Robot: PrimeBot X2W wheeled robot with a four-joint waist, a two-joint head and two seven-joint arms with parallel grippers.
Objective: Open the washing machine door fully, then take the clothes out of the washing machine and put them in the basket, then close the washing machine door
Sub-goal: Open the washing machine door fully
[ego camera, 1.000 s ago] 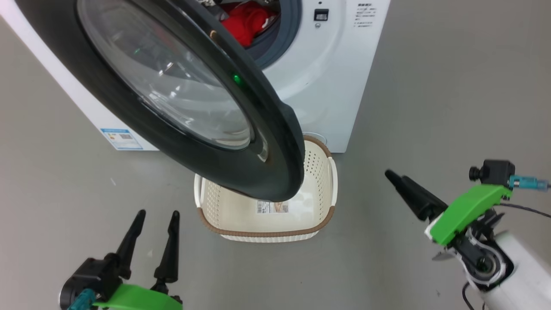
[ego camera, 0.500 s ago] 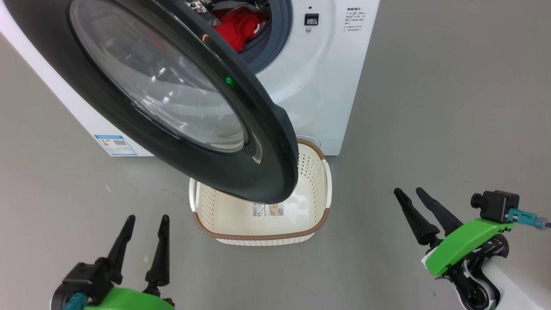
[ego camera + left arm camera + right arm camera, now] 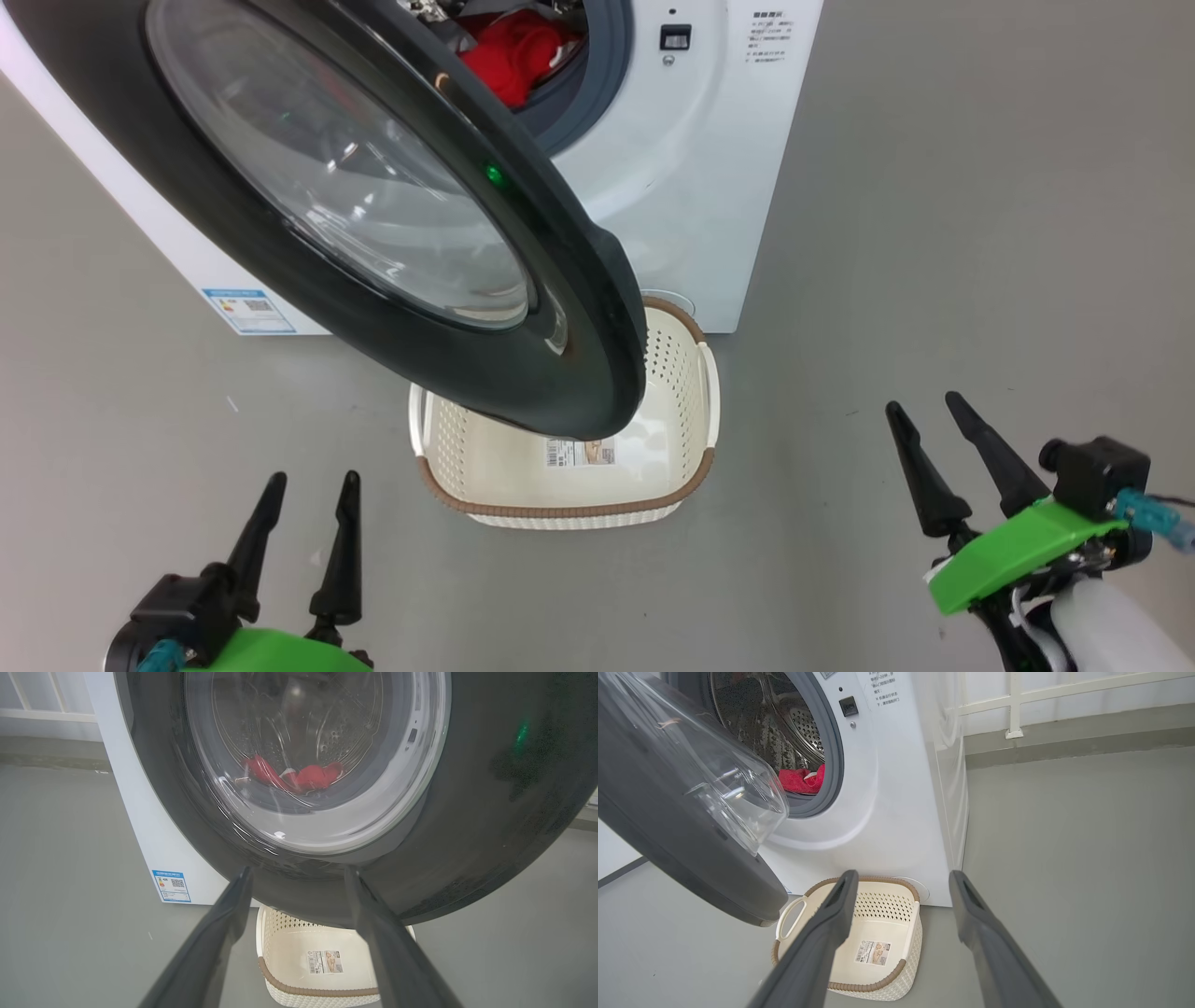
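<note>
The washing machine door [image 3: 392,280] with its black rim and glass bowl stands partly open, swung out over the basket [image 3: 569,509]. Red clothes [image 3: 509,56] lie in the drum of the white washing machine [image 3: 681,177]; they also show through the door glass as clothes [image 3: 299,774] and past the gasket as clothes [image 3: 801,780]. The cream basket [image 3: 878,980] sits on the floor in front of the machine, with nothing in it. My left gripper [image 3: 313,481] is open at the lower left, short of the door. My right gripper [image 3: 926,403] is open at the lower right, apart from everything.
Grey floor [image 3: 980,233] stretches to the right of the machine. A white railing and wall base [image 3: 1064,700] run behind the machine. A blue label [image 3: 247,310] marks the machine's lower left side.
My right gripper has dropped back, turning so its fingers point up the view. The head view has shifted slightly. The door and the basket stay as they were.
</note>
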